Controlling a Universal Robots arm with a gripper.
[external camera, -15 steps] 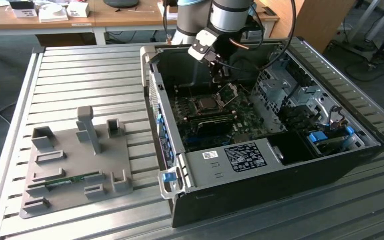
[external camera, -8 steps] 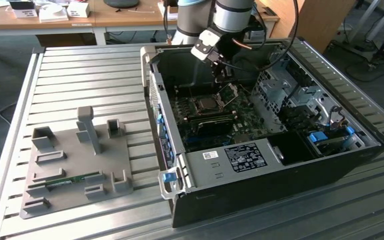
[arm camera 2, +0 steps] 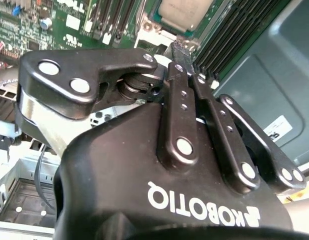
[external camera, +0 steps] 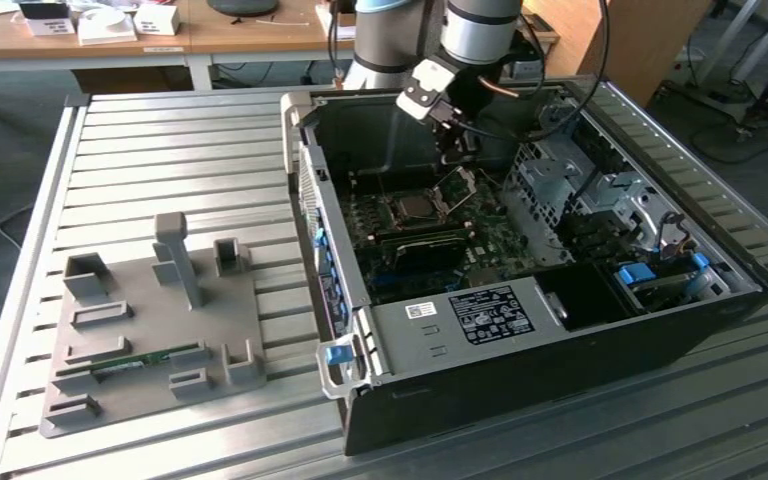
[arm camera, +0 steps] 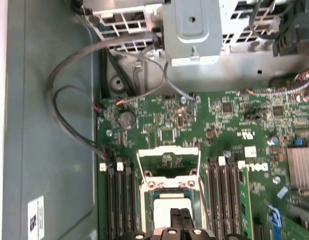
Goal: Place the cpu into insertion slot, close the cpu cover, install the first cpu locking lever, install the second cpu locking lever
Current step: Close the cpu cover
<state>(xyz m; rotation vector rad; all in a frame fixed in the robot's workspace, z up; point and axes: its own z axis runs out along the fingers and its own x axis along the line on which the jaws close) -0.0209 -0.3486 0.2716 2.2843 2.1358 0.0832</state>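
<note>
The fingers (arm camera 2: 178, 100) are sitting pressed together beside the raised cover (external camera: 456, 186). The cpu (arm camera 2: 187, 11) is lying in the slot (arm camera: 167, 185) just below them.

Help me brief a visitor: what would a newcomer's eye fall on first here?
The open black computer case on the slatted metal table, with the black gripper hanging inside. Below it, the greyish-gold square cpu sits in the silver-rimmed insertion slot, silvery cpu cover raised.
</note>
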